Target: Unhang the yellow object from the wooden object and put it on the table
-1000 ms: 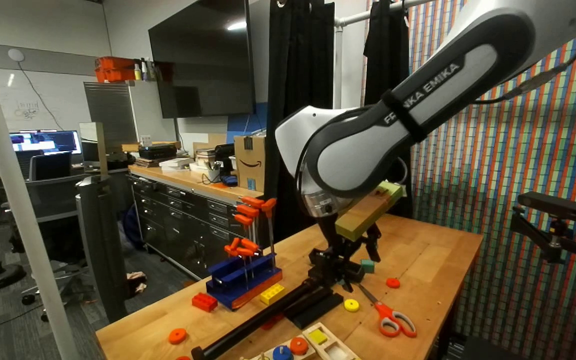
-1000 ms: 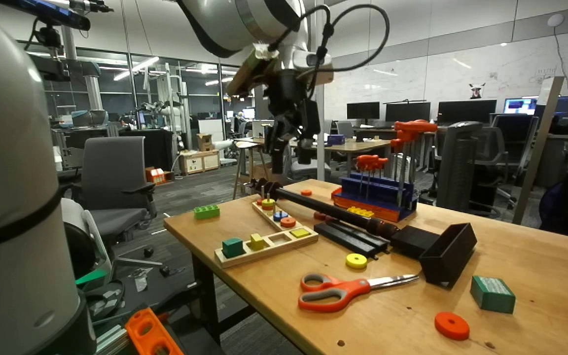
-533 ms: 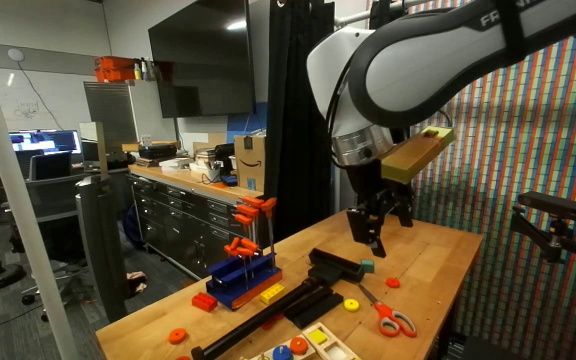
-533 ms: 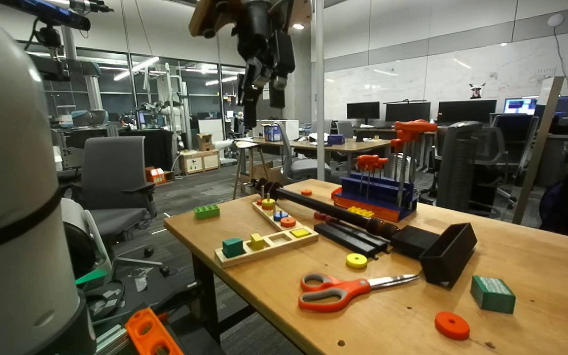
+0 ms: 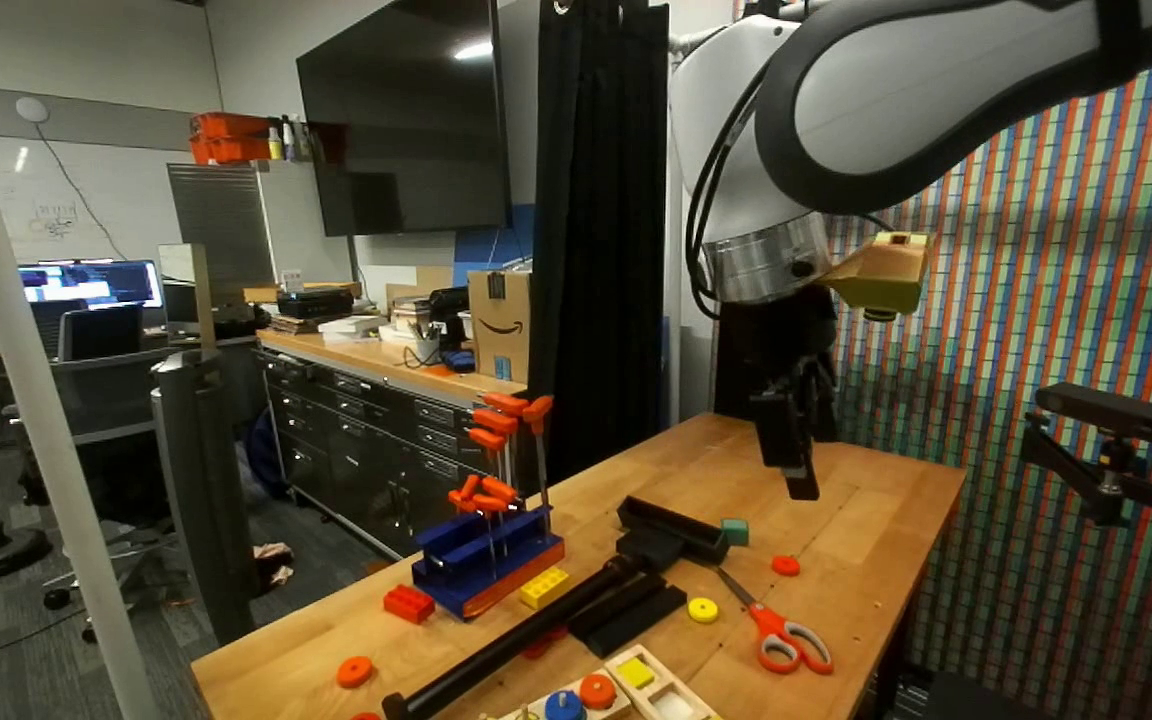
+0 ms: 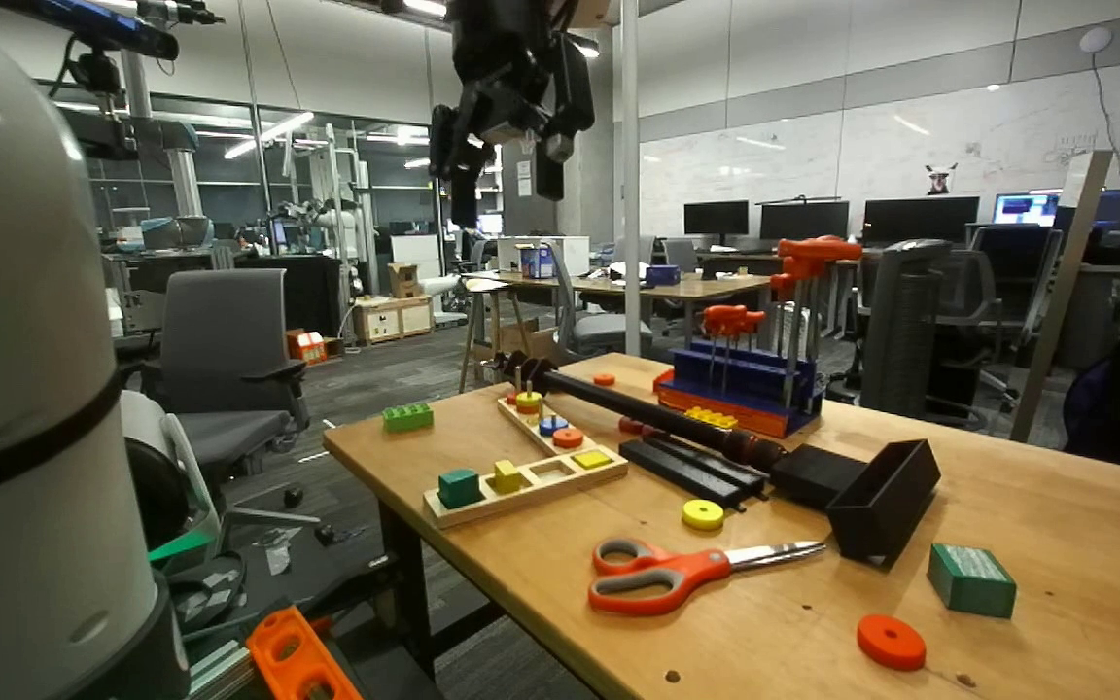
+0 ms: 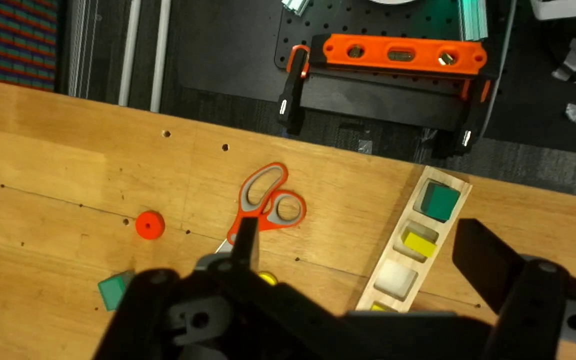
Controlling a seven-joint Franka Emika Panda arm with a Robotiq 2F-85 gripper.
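The wooden object (image 6: 521, 504) is a pale holder with compartments and pegs, lying on the table (image 6: 1056, 486). On its far peg sits a yellow ring (image 6: 528, 399); that ring is out of view in the wrist view. The holder is partly cut off at the bottom of an exterior view (image 5: 654, 688), and its compartment strip shows in the wrist view (image 7: 402, 264). My gripper (image 6: 507, 194) is high above the table, empty, fingers spread. In the wrist view its fingers (image 7: 363, 250) stand wide apart with nothing between them.
Scissors (image 6: 657, 578), a loose yellow ring (image 6: 703, 514), a black bin with a long black tube (image 6: 881, 506), a green block (image 6: 973, 580) and an orange ring (image 6: 891, 642) lie on the table. A blue tool rack (image 5: 486, 560) with tall orange-handled tools stands behind.
My gripper has risen from near the black bin and moved right in one exterior picture, up and left in the opposite one. The wrist has turned. The objects on the table have not moved.
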